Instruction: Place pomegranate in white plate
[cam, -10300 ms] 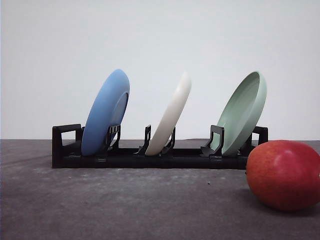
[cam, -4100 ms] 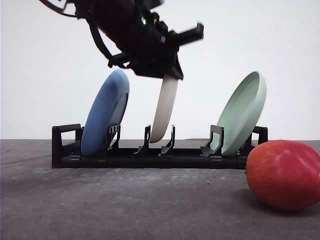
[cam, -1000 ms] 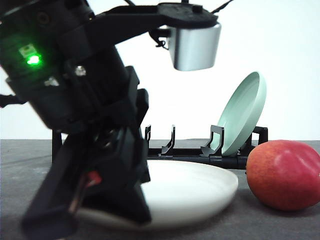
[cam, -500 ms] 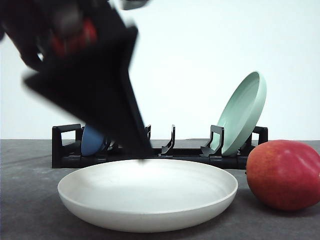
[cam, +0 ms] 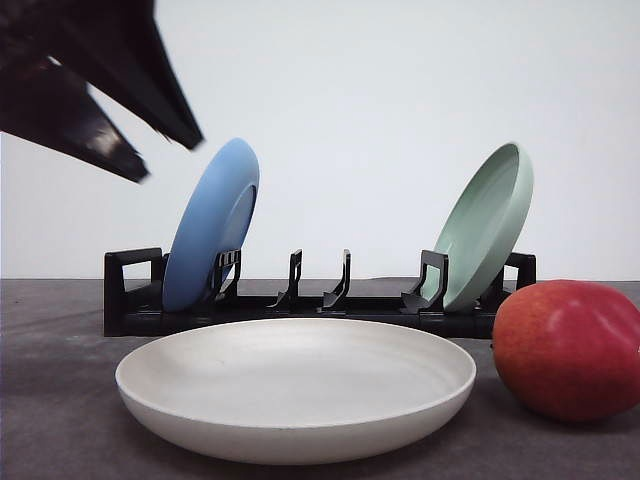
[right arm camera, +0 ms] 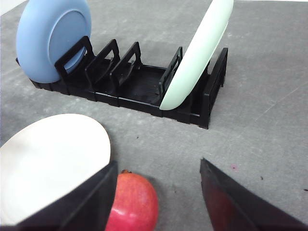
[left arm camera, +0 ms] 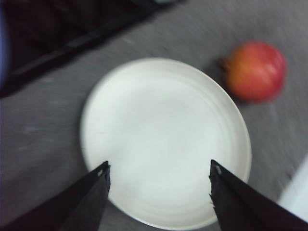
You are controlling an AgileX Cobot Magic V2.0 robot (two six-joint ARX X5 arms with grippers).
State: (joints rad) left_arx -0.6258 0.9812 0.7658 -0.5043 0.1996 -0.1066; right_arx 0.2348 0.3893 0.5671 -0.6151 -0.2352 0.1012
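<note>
plain white wall behind; dark grey matte tabletop; even light.

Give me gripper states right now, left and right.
Left gripper: open, empty, above the white plate.
Right gripper: open, empty, over the pomegranate.

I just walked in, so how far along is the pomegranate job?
Done: the white plate lies flat on the table before the rack. In hand: nothing; the left gripper is open above it, the right gripper open by the pomegranate. Left: grasp the fruit, still on the table, and plate it.
</note>
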